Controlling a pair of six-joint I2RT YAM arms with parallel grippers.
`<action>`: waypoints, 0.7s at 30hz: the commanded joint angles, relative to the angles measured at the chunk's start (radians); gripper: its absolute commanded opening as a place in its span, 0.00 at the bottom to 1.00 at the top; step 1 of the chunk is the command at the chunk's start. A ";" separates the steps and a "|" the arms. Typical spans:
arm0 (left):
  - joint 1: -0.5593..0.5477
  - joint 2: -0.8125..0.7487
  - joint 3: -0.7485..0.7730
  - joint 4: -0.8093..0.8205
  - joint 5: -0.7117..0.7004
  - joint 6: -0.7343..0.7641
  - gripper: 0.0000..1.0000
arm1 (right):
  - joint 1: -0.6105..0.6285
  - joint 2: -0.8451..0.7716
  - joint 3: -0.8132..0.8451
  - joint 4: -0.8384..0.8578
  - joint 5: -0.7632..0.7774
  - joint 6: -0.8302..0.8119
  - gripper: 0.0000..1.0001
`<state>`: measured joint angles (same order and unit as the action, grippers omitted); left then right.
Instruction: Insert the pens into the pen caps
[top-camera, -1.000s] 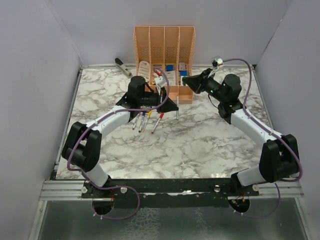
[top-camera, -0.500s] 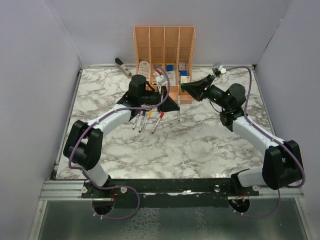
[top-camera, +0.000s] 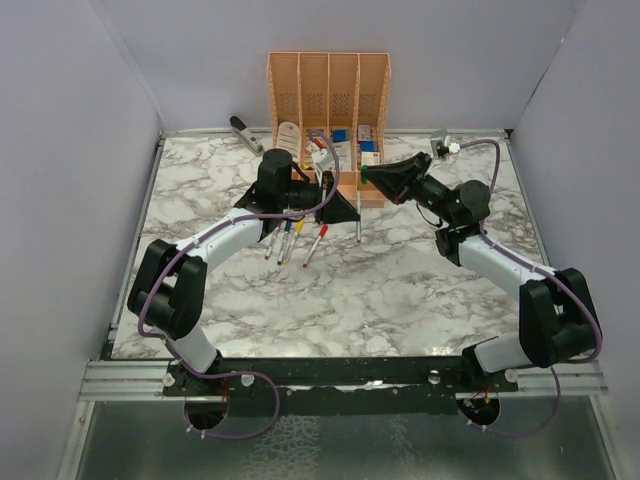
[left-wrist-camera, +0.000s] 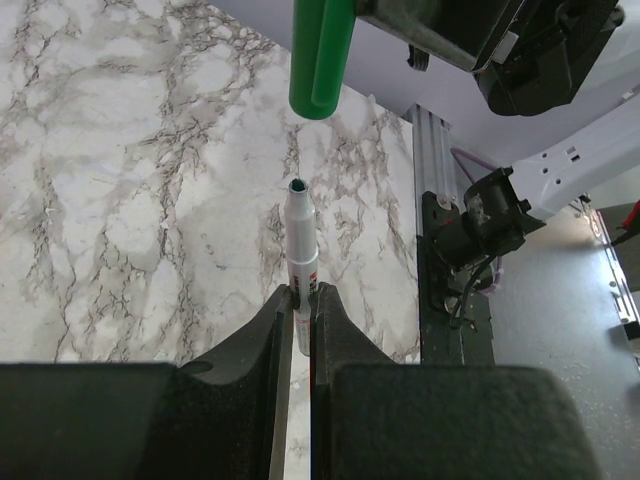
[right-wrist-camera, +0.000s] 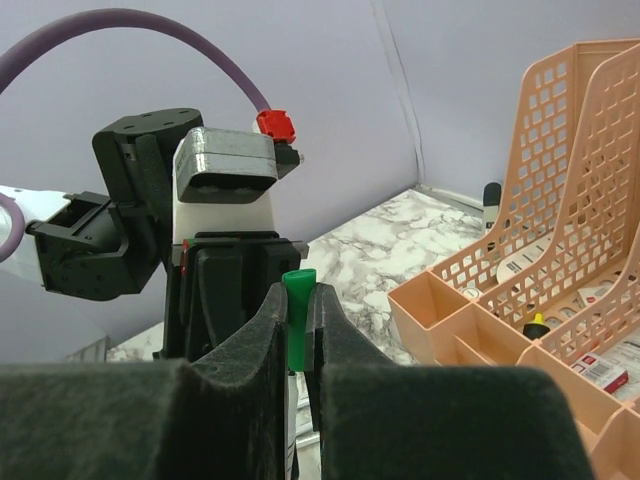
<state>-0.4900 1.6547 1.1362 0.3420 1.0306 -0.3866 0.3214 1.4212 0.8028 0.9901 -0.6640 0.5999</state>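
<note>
Left wrist view: left gripper (left-wrist-camera: 300, 300) clamps a pen (left-wrist-camera: 301, 235), its tip ahead, just short of the green cap (left-wrist-camera: 321, 52) pinched by the right gripper (right-wrist-camera: 297, 310); line both axes up, then push straight.

Marbled table (top-camera: 400, 290), loose pens (top-camera: 313, 245) left of centre, peach organiser (top-camera: 328, 80) at back — grey stapler (top-camera: 245, 135) beside it

left pincer (left-wrist-camera: 302, 295): clamped | right pincer (right-wrist-camera: 297, 297): clamped | tips seemingly facing, apart
</note>
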 joint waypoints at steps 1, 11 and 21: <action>0.004 0.011 0.021 0.046 0.039 -0.011 0.00 | 0.010 0.034 -0.012 0.130 -0.032 0.071 0.01; 0.002 0.025 0.025 0.057 0.042 -0.022 0.00 | 0.030 0.051 -0.001 0.118 -0.040 0.060 0.01; 0.002 0.021 0.027 0.065 0.036 -0.023 0.00 | 0.034 0.043 -0.002 0.078 -0.039 0.023 0.01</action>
<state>-0.4900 1.6745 1.1366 0.3698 1.0328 -0.4099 0.3481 1.4654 0.7963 1.0710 -0.6827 0.6498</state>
